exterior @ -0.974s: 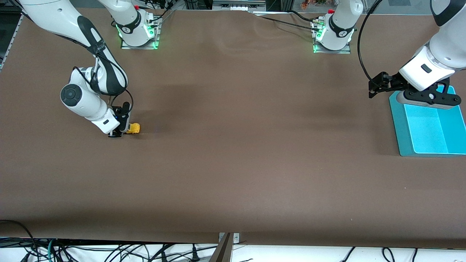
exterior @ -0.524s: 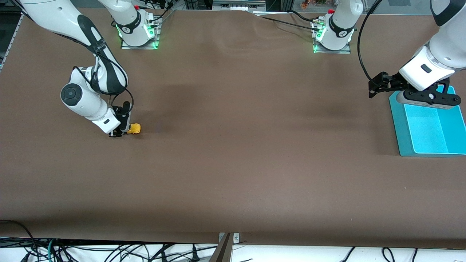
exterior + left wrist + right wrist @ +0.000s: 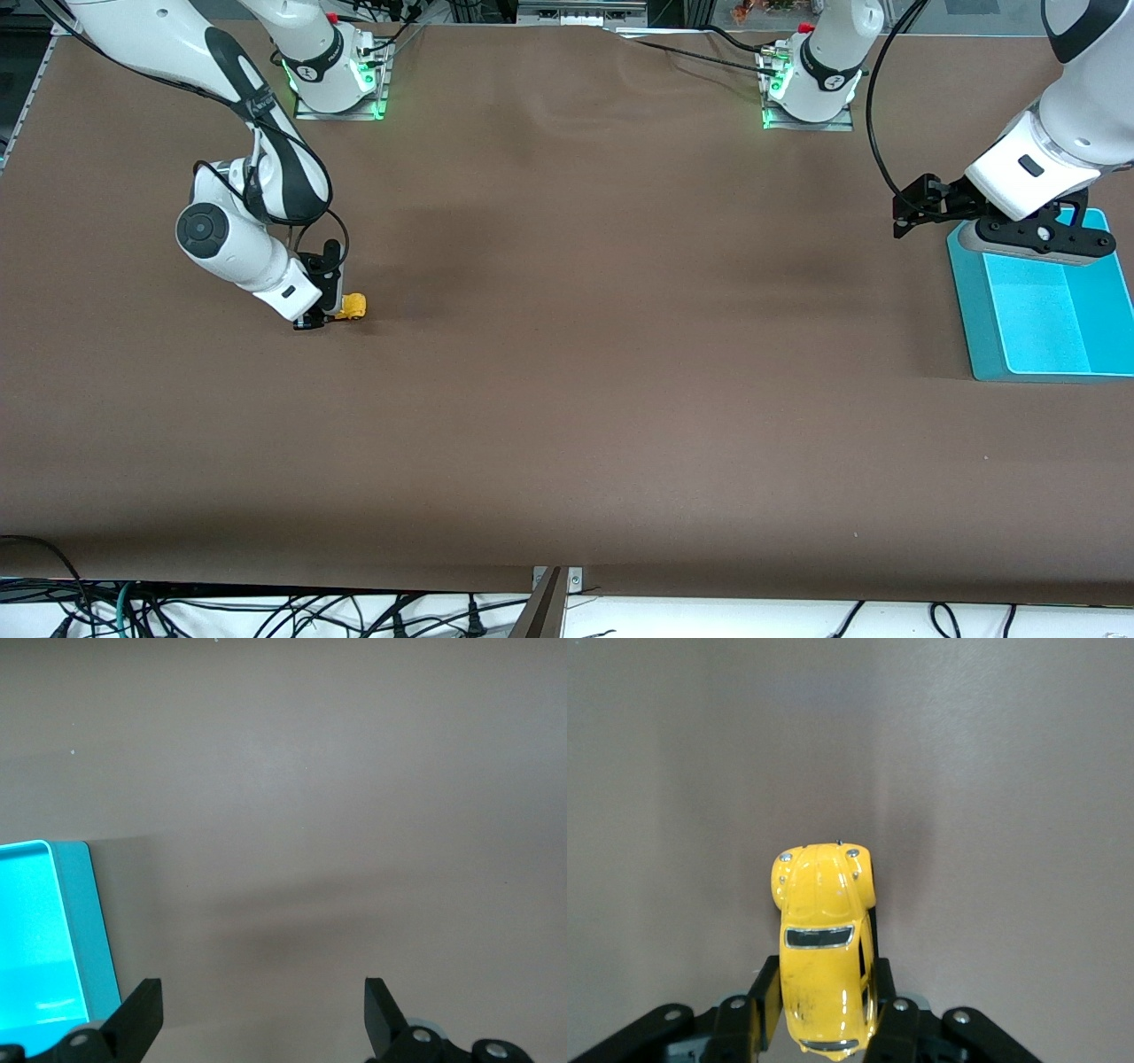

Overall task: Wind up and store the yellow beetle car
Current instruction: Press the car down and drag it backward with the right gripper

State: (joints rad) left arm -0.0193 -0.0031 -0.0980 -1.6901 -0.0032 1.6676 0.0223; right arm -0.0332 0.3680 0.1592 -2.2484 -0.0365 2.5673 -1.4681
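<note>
The yellow beetle car (image 3: pixel 353 307) is a tiny rounded toy, down at the brown table surface toward the right arm's end. My right gripper (image 3: pixel 324 315) is shut on the car's rear sides. In the right wrist view the car (image 3: pixel 824 921) points away from the right gripper (image 3: pixel 824 997), with a black finger (image 3: pixel 765 997) pressed on each side. My left gripper (image 3: pixel 912 214) hangs open and holds nothing, over the table just beside the teal tray (image 3: pixel 974 306). Between the fingertips of the left gripper (image 3: pixel 261 1014), the left wrist view shows only bare table.
The teal tray's rim (image 3: pixel 89 921) shows in the left wrist view; the tray holds nothing and lies at the left arm's end of the table. The two arm bases (image 3: pixel 337 75) (image 3: pixel 811 84) stand along the table edge farthest from the front camera. Cables hang below the nearest edge.
My right gripper has slid a short way toward the left arm's end of the table, taking the yellow car with it. The left arm has barely shifted.
</note>
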